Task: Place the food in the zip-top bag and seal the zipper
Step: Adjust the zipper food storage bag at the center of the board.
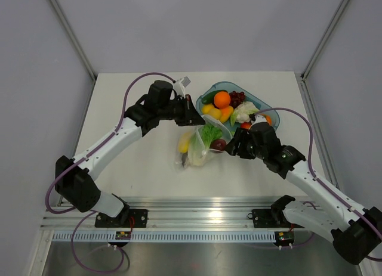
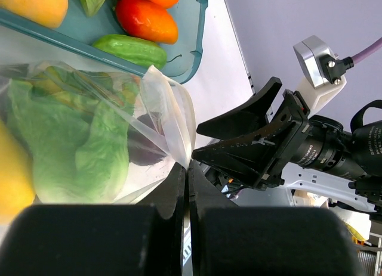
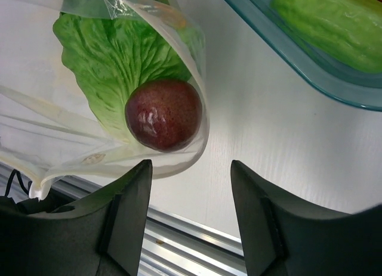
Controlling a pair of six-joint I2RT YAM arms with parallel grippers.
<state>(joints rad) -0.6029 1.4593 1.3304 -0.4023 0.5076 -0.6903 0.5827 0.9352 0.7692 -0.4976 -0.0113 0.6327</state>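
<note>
Top external view: the teal oval plastic tray (image 1: 261, 101) holds the remaining food, and the clear crinkly plastic zip-top bag (image 1: 200, 151) lies just beside it. A green lettuce leaf (image 3: 119, 55) and a dark red round fruit (image 3: 164, 114) sit inside the bag's mouth. The left hand (image 2: 186, 168) is closed, pinching the bag's lip; holding it raised should stop the fruit rolling out. The right hand (image 3: 191, 219) hangs open and empty, and probably wants the bag's edge next. Plain grey walls enclose the smooth white table (image 1: 137, 168).
</note>
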